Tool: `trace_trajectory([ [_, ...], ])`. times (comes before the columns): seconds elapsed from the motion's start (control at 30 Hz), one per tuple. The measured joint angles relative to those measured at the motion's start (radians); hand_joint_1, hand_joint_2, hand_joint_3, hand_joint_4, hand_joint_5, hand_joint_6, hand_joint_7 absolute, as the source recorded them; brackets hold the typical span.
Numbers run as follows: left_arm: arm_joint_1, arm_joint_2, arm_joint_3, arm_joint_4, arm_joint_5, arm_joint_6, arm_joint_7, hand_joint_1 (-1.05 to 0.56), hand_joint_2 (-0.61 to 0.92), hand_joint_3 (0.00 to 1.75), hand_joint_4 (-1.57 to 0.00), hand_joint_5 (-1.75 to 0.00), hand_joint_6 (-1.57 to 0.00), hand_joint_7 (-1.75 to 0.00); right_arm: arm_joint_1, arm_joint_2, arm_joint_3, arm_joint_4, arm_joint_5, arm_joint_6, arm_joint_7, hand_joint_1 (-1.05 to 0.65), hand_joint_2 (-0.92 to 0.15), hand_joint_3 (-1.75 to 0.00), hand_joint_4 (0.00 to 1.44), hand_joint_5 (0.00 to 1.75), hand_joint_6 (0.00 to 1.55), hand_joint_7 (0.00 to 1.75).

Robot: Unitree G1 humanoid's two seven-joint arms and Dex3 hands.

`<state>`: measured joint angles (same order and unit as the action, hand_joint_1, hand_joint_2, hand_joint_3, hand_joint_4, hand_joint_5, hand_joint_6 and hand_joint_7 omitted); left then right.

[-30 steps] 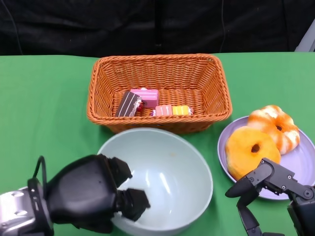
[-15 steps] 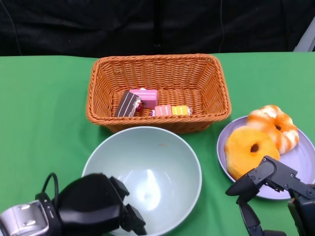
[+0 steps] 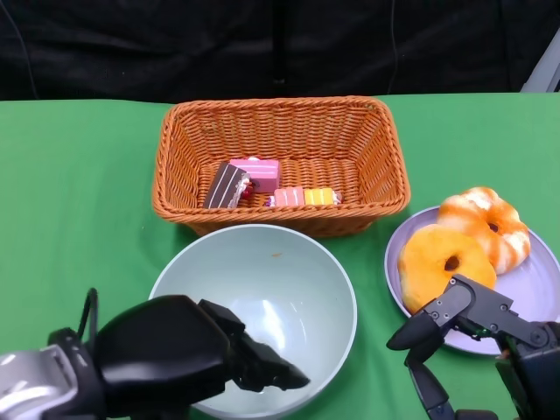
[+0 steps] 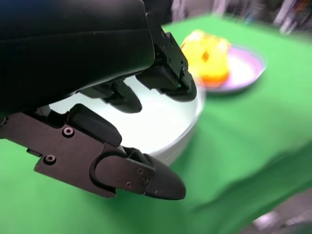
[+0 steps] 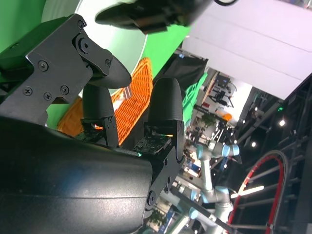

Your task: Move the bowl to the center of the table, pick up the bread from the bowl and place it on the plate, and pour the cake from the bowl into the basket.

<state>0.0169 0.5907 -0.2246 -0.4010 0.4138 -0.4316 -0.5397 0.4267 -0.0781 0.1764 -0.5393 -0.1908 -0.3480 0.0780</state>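
Bowl [image 3: 289, 280]: pale green, empty, on the green counter [image 3: 79, 192] just in front of the basket [image 3: 280, 122]. Basket: holds 4 cake pieces [image 3: 262, 182]. Plate [image 3: 534, 297]: lilac, right of bowl, carries 2 breads [image 3: 446, 262]. Left robot hand [image 3: 188, 354]: fingers spread over the bowl's near rim, holding nothing. Right robot hand [image 3: 464, 350]: fingers nearly closed, empty, beside the plate.

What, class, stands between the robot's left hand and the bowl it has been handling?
Nothing visible. The left hand hangs at the near rim of the bowl, its fingers reaching over the rim with only air between them and the empty inside. The basket lies beyond the bowl, not between.
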Motion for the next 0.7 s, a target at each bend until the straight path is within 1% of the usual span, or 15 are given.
trace_trajectory([
  [0.1,0.015,0.002,0.031,-0.016,-0.154,0.018,-0.020,-0.81,0.92,0.22,-0.66,-0.38,-0.66,-0.10,-0.007,0.001,0.005,0.000,0.011,0.002,0.002,-0.01,-0.33,-1.34,0.63,1.53,0.59,1.30],
  [0.17,0.017,0.006,0.039,-0.018,-0.187,0.023,-0.026,-0.81,0.92,0.22,-0.66,-0.39,-0.67,-0.10,-0.009,0.001,0.006,0.000,0.011,0.004,0.002,-0.01,-0.33,-1.34,0.63,1.53,0.59,1.30],
  [0.27,0.021,0.009,0.039,-0.018,-0.188,0.028,-0.036,-0.81,0.92,0.23,-0.65,-0.40,-0.67,-0.09,-0.010,0.001,0.006,0.000,0.011,0.006,0.002,-0.01,-0.32,-1.35,0.63,1.53,0.59,1.30],
  [0.3,0.035,-0.007,0.046,-0.019,-0.225,0.034,-0.029,-0.64,0.92,0.22,-0.66,-0.69,-0.72,-0.17,-0.013,0.001,0.010,0.000,0.011,0.009,0.003,-0.01,-0.31,-1.37,0.63,1.54,0.59,1.31],
  [0.33,0.069,-0.052,0.060,-0.021,-0.304,0.046,0.004,-0.52,0.92,0.21,-0.62,-0.97,-0.73,-0.27,-0.013,0.002,0.016,0.000,0.013,0.011,0.005,-0.02,-0.30,-1.38,0.62,1.55,0.59,1.33],
  [0.37,0.106,-0.125,0.070,-0.031,-0.391,0.060,0.048,-0.45,0.92,0.23,-0.59,-1.11,-0.68,-0.43,-0.014,0.002,0.025,0.000,0.015,0.018,0.008,-0.02,-0.29,-1.40,0.62,1.56,0.59,1.34],
  [0.4,0.146,-0.194,0.076,-0.050,-0.470,0.075,0.093,-0.41,0.92,0.24,-0.57,-1.21,-0.58,-0.64,-0.015,0.003,0.036,0.000,0.021,0.025,0.013,-0.03,-0.28,-1.42,0.61,1.57,0.59,1.36],
  [0.43,0.185,-0.256,0.086,-0.070,-0.541,0.093,0.137,-0.40,0.92,0.24,-0.56,-1.24,-0.55,-0.71,-0.015,0.004,0.047,0.000,0.031,0.029,0.020,-0.03,-0.27,-1.43,0.61,1.58,0.59,1.36],
  [0.5,0.233,-0.307,0.113,-0.084,-0.598,0.118,0.180,-0.29,0.92,0.26,-0.55,-1.35,-0.43,-0.91,-0.018,0.003,0.059,0.001,0.048,0.030,0.031,-0.04,-0.26,-1.45,0.60,1.61,0.59,1.39],
  [0.53,0.256,-0.324,0.123,-0.085,-0.615,0.128,0.195,-0.26,0.91,0.27,-0.56,-1.37,-0.43,-0.96,-0.019,0.002,0.061,0.002,0.051,0.030,0.034,-0.04,-0.25,-1.46,0.61,1.61,0.60,1.39],
  [0.57,0.281,-0.343,0.129,-0.087,-0.619,0.137,0.214,-0.23,0.81,0.46,-0.60,-1.37,-0.49,-0.99,-0.020,-0.001,0.062,0.002,0.052,0.030,0.040,-0.05,-0.24,-1.48,0.62,1.60,0.61,1.40],
  [0.6,0.309,-0.369,0.132,-0.090,-0.615,0.142,0.241,-0.16,0.62,0.86,-0.64,-1.38,-0.57,-1.03,-0.019,-0.004,0.064,0.003,0.053,0.027,0.044,-0.04,-0.22,-1.51,0.65,1.60,0.63,1.39],
  [0.63,0.333,-0.395,0.132,-0.093,-0.609,0.146,0.266,-0.12,0.54,1.03,-0.66,-1.39,-0.61,-1.05,-0.018,-0.008,0.065,0.003,0.053,0.024,0.047,-0.04,-0.21,-1.52,0.66,1.60,0.64,1.39],
  [0.67,0.357,-0.419,0.132,-0.095,-0.599,0.148,0.290,-0.09,0.51,1.13,-0.67,-1.40,-0.64,-1.08,-0.017,-0.013,0.066,0.005,0.053,0.018,0.050,-0.03,-0.20,-1.54,0.67,1.60,0.66,1.39],
  [0.7,0.375,-0.436,0.132,-0.095,-0.591,0.151,0.305,-0.07,0.49,1.18,-0.68,-1.41,-0.65,-1.09,-0.015,-0.016,0.067,0.006,0.053,0.012,0.051,-0.03,-0.20,-1.55,0.68,1.59,0.66,1.38],
])
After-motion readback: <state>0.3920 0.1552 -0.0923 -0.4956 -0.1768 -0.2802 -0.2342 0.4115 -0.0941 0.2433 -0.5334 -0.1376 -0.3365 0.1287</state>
